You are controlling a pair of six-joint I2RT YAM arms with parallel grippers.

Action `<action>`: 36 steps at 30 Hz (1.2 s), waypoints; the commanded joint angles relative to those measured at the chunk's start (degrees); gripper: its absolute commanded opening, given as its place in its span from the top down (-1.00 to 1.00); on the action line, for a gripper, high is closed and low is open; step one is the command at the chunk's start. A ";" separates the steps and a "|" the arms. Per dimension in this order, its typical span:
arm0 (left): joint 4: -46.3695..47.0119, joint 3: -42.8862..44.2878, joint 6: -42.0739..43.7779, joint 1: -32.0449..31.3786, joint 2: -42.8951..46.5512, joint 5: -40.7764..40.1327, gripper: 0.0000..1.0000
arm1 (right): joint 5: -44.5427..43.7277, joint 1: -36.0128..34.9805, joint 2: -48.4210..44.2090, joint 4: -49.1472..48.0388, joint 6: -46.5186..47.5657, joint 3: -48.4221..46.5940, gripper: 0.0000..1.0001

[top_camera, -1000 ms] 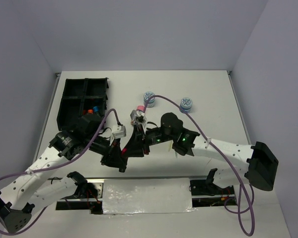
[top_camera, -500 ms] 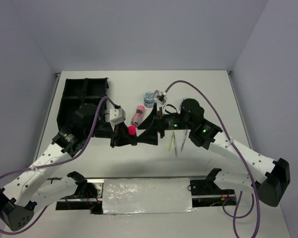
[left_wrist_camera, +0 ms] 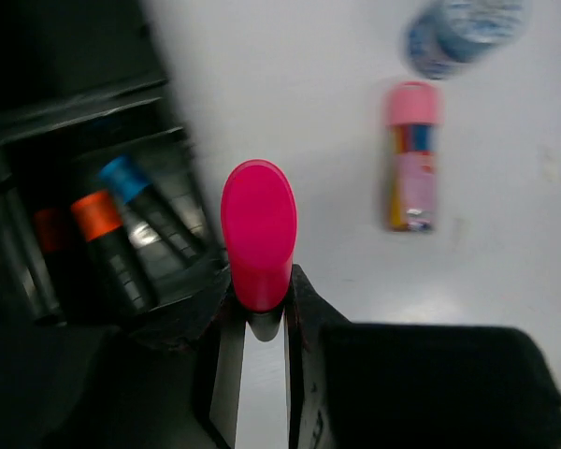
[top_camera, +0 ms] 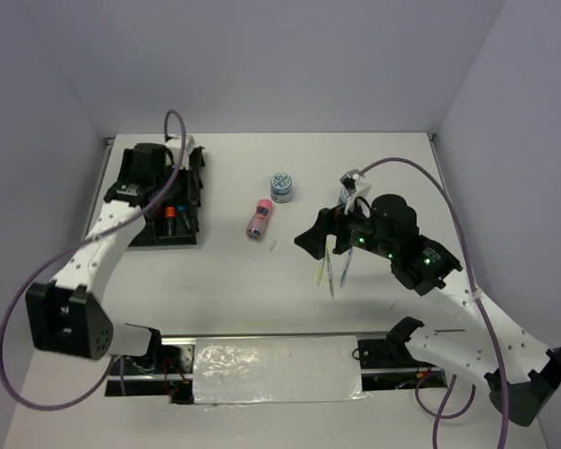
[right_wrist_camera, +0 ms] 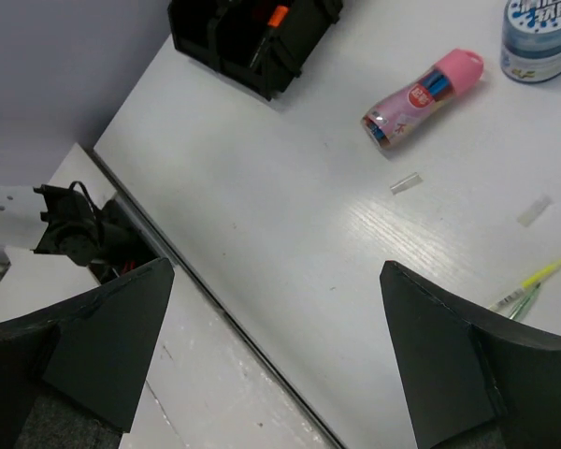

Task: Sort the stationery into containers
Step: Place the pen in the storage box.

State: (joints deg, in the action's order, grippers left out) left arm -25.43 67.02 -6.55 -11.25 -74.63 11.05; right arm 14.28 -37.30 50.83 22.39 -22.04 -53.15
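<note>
Between the fingers of the left gripper sits a pink-red-capped marker, pinched from both sides, cap pointing away from the wrist; the body is hidden by the fingers. Just left of that gripper is the black organiser tray, and the compartment nearest the fingers holds an orange-capped marker, a blue-capped marker and a red-capped one, which is blurred. Ahead and to the right of the held marker the pink tube lies flat on the table, with a blue-white tub beyond it.

Right gripper has its fingers spread wide, nothing between them, hanging over bare table. Ahead and right of it are the pink tube and, beyond that, the tub. Two small pale squares lie nearer to it. A yellow-green pen lies by its right finger. The tray is far ahead to its left.
</note>
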 commanded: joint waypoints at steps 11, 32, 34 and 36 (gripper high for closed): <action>-16.67 20.08 -3.12 9.22 -27.93 -10.69 0.93 | -1.27 0.21 -6.88 5.91 3.67 2.87 -0.99; -12.27 11.81 -4.70 11.07 -18.01 -11.49 -0.99 | -7.59 0.38 -0.12 8.80 1.48 -0.20 -1.00; -11.66 11.11 -5.31 11.07 -14.17 -11.49 -0.99 | -10.31 0.38 -0.29 9.42 0.34 -0.12 -1.00; -11.40 10.76 -7.24 11.07 -8.80 -12.45 -0.99 | -15.41 0.38 -0.29 9.86 -1.33 1.63 -0.99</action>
State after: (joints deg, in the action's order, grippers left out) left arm -38.30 78.13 -11.20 -0.49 -91.00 -0.78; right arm 5.98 -37.23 50.72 31.20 -21.02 -50.68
